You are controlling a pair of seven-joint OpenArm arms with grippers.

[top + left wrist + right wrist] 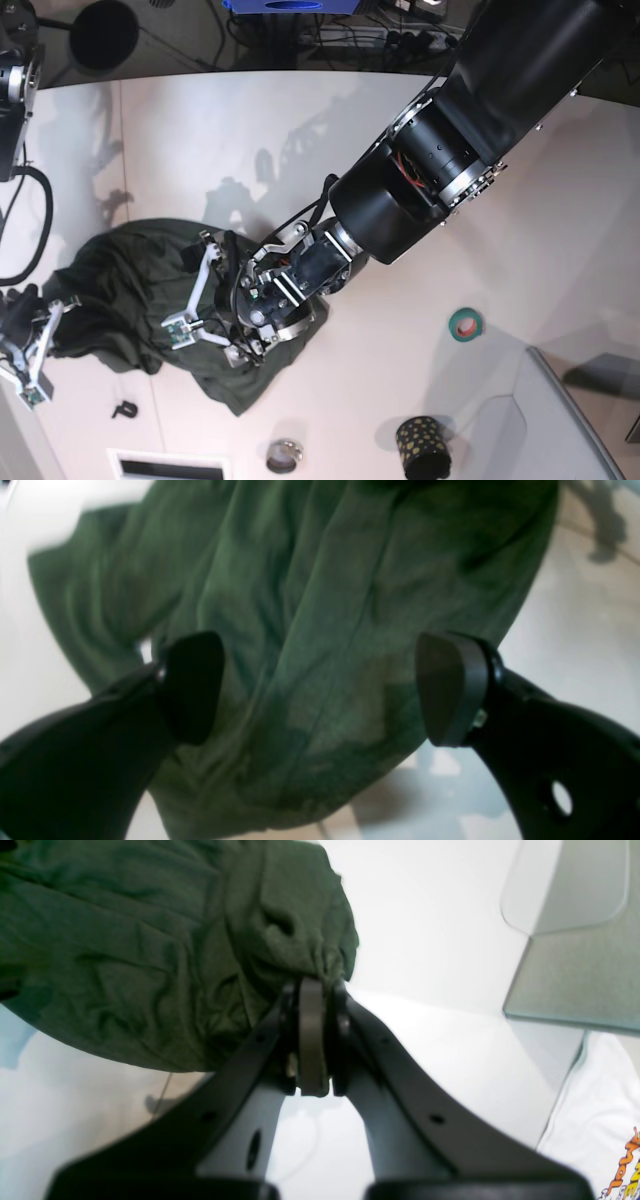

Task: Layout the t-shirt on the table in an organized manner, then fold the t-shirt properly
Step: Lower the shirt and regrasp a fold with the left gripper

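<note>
On the desk [400,150], shirt [130,285] bunched well left of the tape roll | right end effector [314,990] pinches a shirt edge | left end effector [320,690] wide above cloth | risk: one-sided pull drags the heap, deepening wrinkles.

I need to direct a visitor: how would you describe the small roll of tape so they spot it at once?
On the white table, look right of the t-shirt, near the grey bin corner. The tape roll is a flat green ring with a red core, unlike the taller black gold-dotted cup.
</note>
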